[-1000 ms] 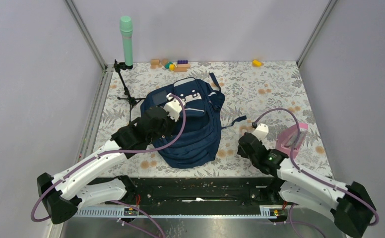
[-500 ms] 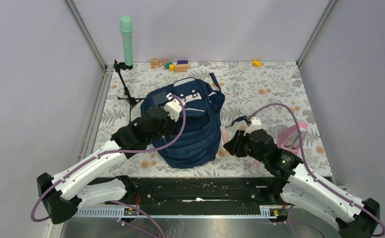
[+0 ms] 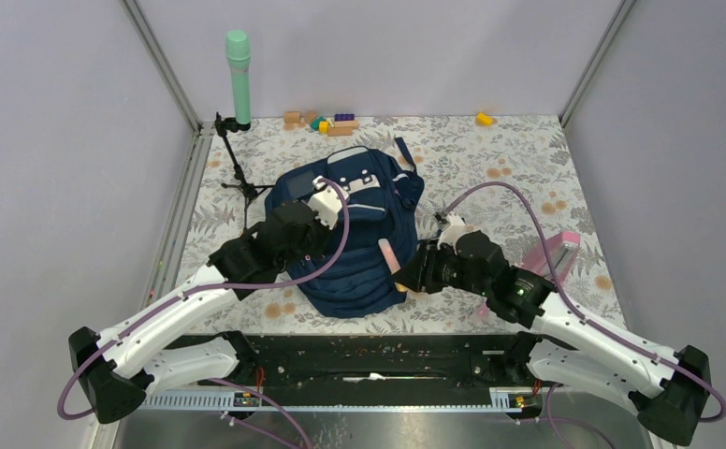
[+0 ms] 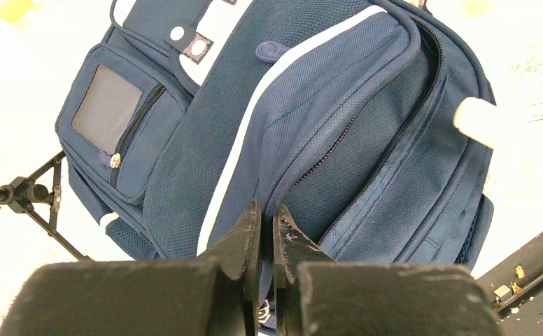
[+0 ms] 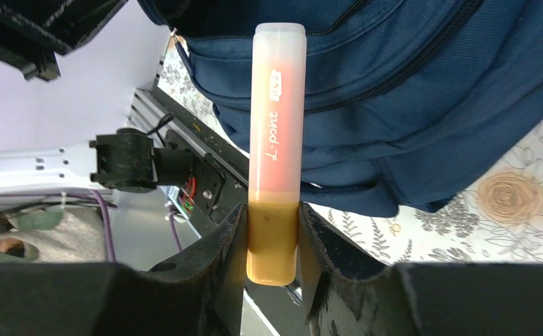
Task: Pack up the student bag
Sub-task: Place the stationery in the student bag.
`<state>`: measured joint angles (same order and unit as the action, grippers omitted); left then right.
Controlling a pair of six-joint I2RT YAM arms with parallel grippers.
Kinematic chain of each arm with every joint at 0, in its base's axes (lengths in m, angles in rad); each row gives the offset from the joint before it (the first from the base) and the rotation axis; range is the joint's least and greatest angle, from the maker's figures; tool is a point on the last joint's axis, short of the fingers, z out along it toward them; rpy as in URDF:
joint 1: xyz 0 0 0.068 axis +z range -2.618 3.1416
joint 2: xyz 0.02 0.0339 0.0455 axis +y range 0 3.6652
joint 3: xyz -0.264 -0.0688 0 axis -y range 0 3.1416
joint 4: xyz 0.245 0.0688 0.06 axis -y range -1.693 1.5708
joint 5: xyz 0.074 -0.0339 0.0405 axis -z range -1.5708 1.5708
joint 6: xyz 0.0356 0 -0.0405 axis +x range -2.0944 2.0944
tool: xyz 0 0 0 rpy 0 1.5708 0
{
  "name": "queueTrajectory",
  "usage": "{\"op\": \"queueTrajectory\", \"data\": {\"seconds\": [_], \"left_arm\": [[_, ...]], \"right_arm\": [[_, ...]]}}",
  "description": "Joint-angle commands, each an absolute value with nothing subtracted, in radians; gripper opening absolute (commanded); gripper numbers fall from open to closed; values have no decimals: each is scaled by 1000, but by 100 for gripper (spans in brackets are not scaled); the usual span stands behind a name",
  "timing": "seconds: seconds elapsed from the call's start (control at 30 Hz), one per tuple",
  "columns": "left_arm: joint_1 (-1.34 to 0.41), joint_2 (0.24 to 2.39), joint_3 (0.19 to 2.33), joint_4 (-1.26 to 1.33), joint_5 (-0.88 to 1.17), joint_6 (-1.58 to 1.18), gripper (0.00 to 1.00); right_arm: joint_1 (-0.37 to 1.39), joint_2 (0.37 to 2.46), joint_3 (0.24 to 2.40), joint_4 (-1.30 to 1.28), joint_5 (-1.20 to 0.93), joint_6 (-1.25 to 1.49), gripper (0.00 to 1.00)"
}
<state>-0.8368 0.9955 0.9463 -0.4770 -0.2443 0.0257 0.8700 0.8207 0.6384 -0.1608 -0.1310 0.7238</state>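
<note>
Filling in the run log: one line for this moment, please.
left gripper: shut, at student bag | right gripper: shut on highlighter, over bag's edge | highlighter not yet inside

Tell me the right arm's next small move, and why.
Probably carry the highlighter inward over the student bag, toward a zip. The right gripper clamps its orange end and its cap overlaps the bag's edge, but it is in no pocket.

The bag (image 3: 359, 245) fills the middle of the counter (image 3: 500, 178). A tripod (image 3: 238, 173) stands just beside its left side, one leg reaching the bag. The left claw (image 4: 267, 213) covers the bag's left half, and the right claw (image 5: 272, 238) with its marker (image 3: 387, 254) hangs over the right edge. Beyond, bare counter runs to the blocks (image 3: 326, 122) and the pink case (image 3: 551, 257).
</note>
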Motion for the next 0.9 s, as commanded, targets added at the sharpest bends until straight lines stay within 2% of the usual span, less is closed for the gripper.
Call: {"op": "queueTrajectory", "data": {"seconds": [0.0,0.27,0.5,0.63,0.87], "left_arm": [[-834,937,974,-380,-259,5,0],[-834,940,974,-380,-252,3,0],[-834,940,974,-380,-248,3,0],[-834,939,974,-380,-242,3,0],[-834,939,974,-379,-232,3,0]], "right_arm": [[888,876,688,-39,-116,855,0],[899,1046,790,48,-22,984,0],[905,1142,809,140,249,1149,0],[933,1219,857,148,352,1168,0],[1008,1336,867,339,629,1168,0]]}}
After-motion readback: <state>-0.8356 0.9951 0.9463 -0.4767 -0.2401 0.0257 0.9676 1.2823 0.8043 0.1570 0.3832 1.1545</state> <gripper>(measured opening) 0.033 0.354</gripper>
